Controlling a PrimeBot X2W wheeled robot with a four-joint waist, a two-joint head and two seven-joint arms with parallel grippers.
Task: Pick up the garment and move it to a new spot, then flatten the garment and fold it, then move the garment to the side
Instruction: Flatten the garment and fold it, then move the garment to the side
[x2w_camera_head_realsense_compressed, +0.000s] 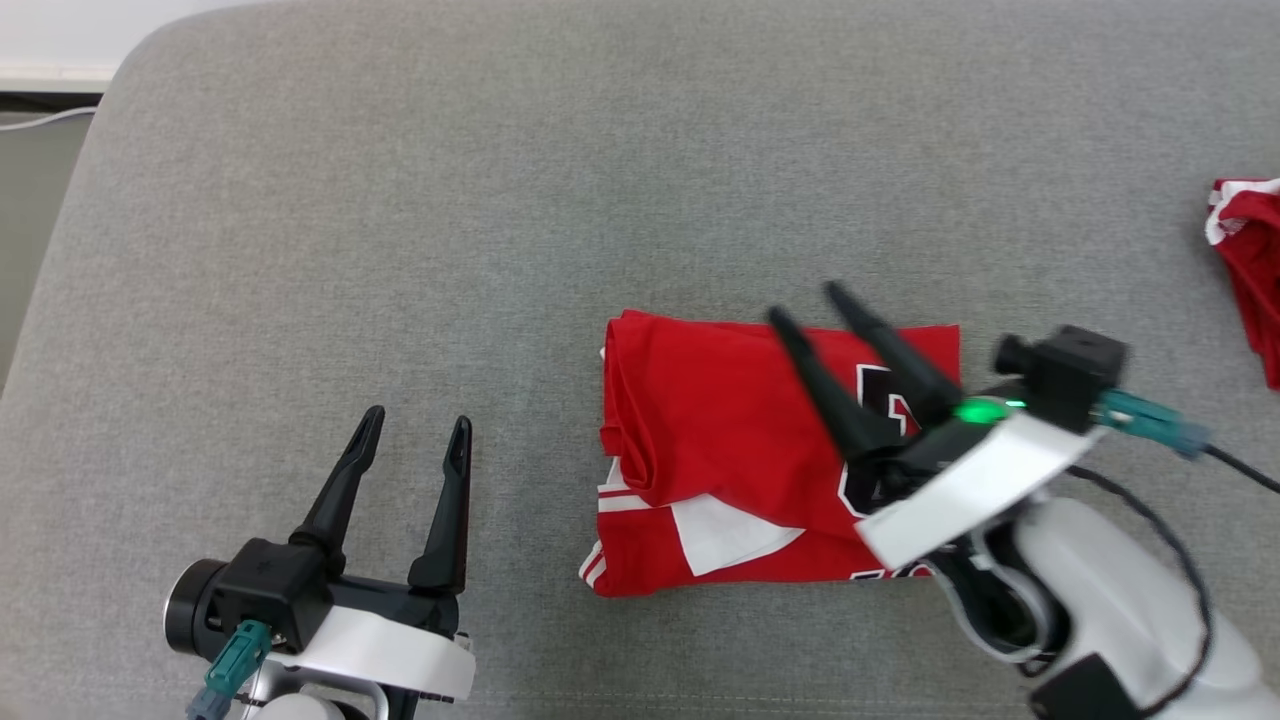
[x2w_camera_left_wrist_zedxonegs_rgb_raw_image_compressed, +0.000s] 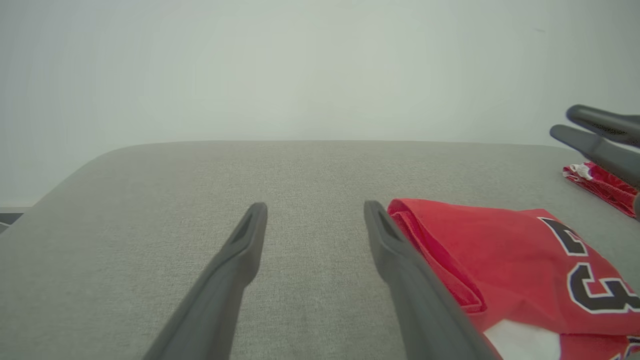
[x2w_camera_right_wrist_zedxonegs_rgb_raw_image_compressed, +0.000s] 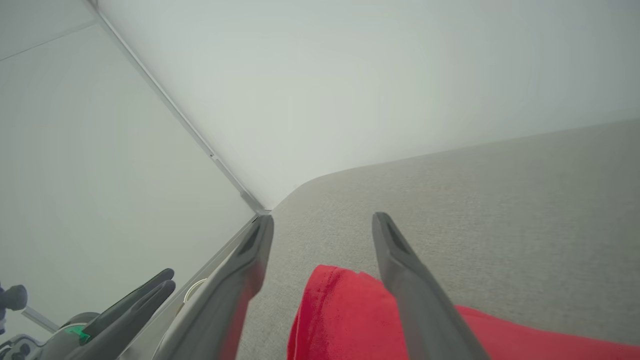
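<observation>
A red garment (x2w_camera_head_realsense_compressed: 740, 450) with black numerals and white trim lies folded into a rough rectangle on the grey cushion (x2w_camera_head_realsense_compressed: 400, 250), right of centre. Over its right half hovers my right gripper (x2w_camera_head_realsense_compressed: 805, 300), open, fingers pointing up and to the left with nothing between them. The right wrist view has those fingers apart above the garment's red fold (x2w_camera_right_wrist_zedxonegs_rgb_raw_image_compressed: 340, 320). My left gripper (x2w_camera_head_realsense_compressed: 415, 420) stands open at the lower left, apart from the cloth. In the left wrist view its right finger (x2w_camera_left_wrist_zedxonegs_rgb_raw_image_compressed: 400, 260) lies just beside the garment's folded left edge (x2w_camera_left_wrist_zedxonegs_rgb_raw_image_compressed: 500, 260).
A second red and white cloth (x2w_camera_head_realsense_compressed: 1245, 260) lies bunched at the cushion's far right edge. The cushion's rounded left corner (x2w_camera_head_realsense_compressed: 110, 110) drops to the floor, with a white wall beyond. Open grey fabric stretches across the back and left.
</observation>
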